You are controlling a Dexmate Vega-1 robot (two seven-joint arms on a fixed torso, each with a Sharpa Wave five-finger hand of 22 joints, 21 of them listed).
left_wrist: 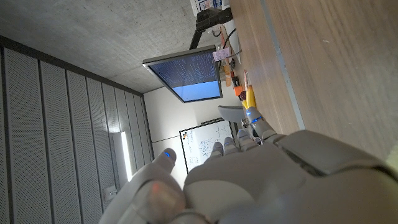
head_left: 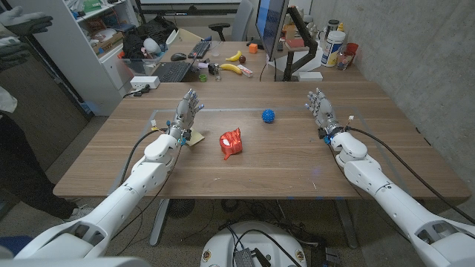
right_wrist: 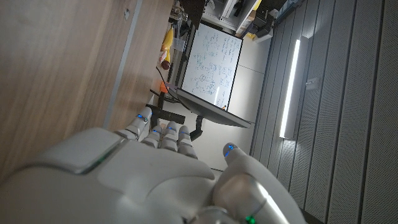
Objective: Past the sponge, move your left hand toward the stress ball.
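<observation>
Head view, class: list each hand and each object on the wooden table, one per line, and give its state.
left hand: open, fingers apart, holding nothing
right hand: open, fingers apart, holding nothing
stress ball: blue, resting on the table, untouched
red crumpled wrapper: lying on the table, untouched
yellow sponge: on the table, partly hidden beside the left hand

White-shelled arms (head_left: 141, 182), grey jointed fingers (head_left: 190, 104) (blue-lit tips), black cables (head_left: 135, 152) trailing.
</observation>
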